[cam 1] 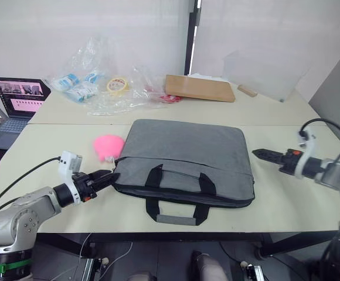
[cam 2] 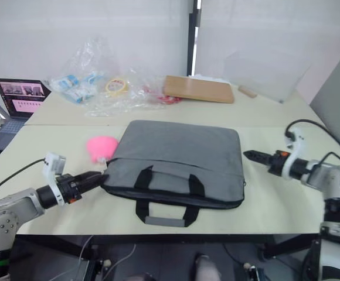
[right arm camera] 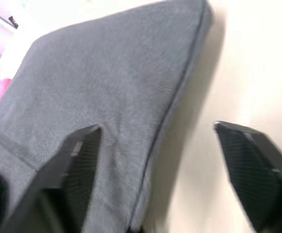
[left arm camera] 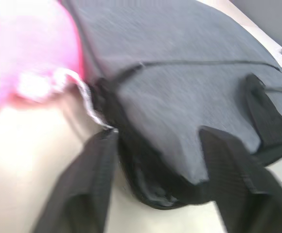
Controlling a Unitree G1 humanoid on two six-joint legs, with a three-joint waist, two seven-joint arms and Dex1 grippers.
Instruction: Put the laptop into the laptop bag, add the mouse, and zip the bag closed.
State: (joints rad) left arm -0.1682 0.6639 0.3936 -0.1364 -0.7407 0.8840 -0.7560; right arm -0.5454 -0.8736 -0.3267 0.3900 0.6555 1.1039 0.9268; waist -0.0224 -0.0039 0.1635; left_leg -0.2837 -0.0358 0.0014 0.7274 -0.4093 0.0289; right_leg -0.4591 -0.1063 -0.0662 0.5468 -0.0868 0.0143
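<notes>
A: Where's the laptop bag (cam 1: 184,161)?

B: I've got it flat in the middle of the table (cam 1: 287,205), handles toward me, lying closed as far as I can see. I can make out a laptop, but not the mouse.

A: Left gripper (cam 1: 109,175)?

B: Right at the bag's near left corner. On my left wrist view the fingers (left arm camera: 85,189) are spread apart, straddling that corner, nothing clamped.

A: And that pink thing?

B: Fluffy pink ball (cam 1: 108,144), just beside the bag's left edge, behind my left gripper.

A: Right gripper (cam 1: 258,154)?

B: Hanging just off the bag's right edge, pointing at it. The fingers (right arm camera: 255,167) stand wide apart, empty, one over the bag's fabric, one over bare table.
</notes>
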